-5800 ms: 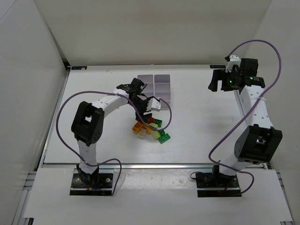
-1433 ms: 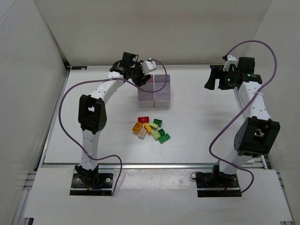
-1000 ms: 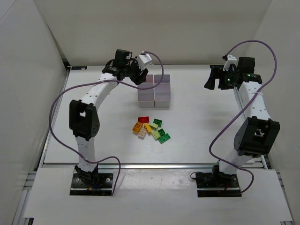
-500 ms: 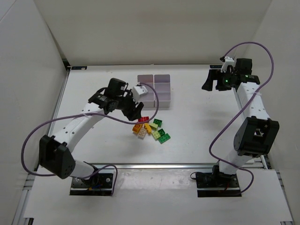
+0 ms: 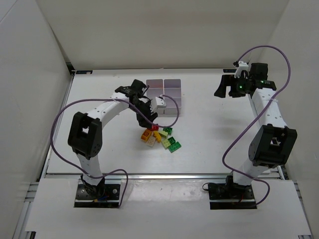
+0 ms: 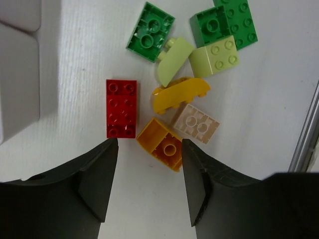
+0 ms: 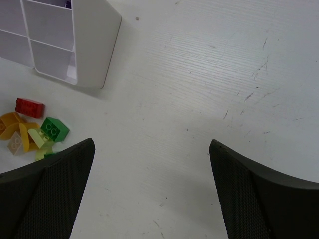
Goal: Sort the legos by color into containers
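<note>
- Surface (image 5: pixel 214 134): white; carries everything listed below.
- Containers (image 5: pixel 173 92): white six-cell block, upper centre of the overhead view. One corner shows at the upper left of each wrist view. I cannot make out the contents.
- My right hand (image 5: pixel 225 88): upper right of the overhead view, released, fingers spread wide and empty. It is over bare surface, well apart from the legos.
- My left hand (image 6: pixel 148 144): centre of the overhead view, just below the containers, released and empty above the pile. In its wrist view the fingertips (image 6: pixel 99 164) frame the near ends of the red and orange bricks.
- Legos (image 5: pixel 160 138): loose cluster on the surface, centre frame, near the containers but apart from them.
- Red brick (image 6: pixel 121 108): left of the cluster, studs up.
- Green brick (image 6: pixel 149 32): top centre of the left wrist view.
- Second green brick (image 6: pixel 227 22): upper right.
- Orange brick (image 6: pixel 162 144): just beside the red one.
- Lime brick (image 6: pixel 215 56): below the second green brick.
- Tan brick (image 6: pixel 197 123): right of the orange.
- Yellow curved piece (image 6: pixel 180 93): middle of the cluster.
</note>
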Controlling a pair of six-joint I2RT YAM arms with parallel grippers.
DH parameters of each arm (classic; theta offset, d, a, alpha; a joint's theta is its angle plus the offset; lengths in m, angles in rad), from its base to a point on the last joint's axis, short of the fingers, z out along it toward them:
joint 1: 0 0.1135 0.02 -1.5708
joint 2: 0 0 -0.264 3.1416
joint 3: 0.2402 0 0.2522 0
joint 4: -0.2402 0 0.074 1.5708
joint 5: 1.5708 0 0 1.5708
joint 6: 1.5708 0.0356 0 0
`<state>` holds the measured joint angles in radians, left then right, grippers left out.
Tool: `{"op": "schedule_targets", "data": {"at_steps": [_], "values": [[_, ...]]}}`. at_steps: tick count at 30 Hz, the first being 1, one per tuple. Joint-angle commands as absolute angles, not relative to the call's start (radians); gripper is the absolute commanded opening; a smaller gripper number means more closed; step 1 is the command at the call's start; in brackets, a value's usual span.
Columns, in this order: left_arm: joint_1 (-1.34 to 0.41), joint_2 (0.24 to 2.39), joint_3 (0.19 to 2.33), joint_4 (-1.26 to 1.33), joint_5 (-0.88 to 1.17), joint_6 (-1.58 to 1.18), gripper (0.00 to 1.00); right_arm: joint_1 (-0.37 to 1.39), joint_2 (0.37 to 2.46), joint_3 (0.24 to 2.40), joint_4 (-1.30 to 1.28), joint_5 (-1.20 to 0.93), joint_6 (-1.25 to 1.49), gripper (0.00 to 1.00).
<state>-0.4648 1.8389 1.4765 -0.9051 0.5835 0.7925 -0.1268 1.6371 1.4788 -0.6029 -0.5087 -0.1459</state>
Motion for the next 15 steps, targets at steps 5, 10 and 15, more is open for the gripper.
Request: {"op": "schedule_targets", "data": {"at_steps": [5,10,15], "values": [[-0.514,1.833,1.441,-0.904,0.568,1.038,0.64,-0.124,1.562,1.437,-0.597,-0.509,-0.176,0.99],[-0.515,1.848,1.416,-0.839,0.532,1.103,0.62,-0.126,1.554,1.428,-0.594,-0.508,-0.176,0.99],[-0.515,1.864,1.391,-0.738,0.502,1.126,0.61,-0.126,1.552,1.428,-0.591,-0.505,-0.178,0.99]]}}
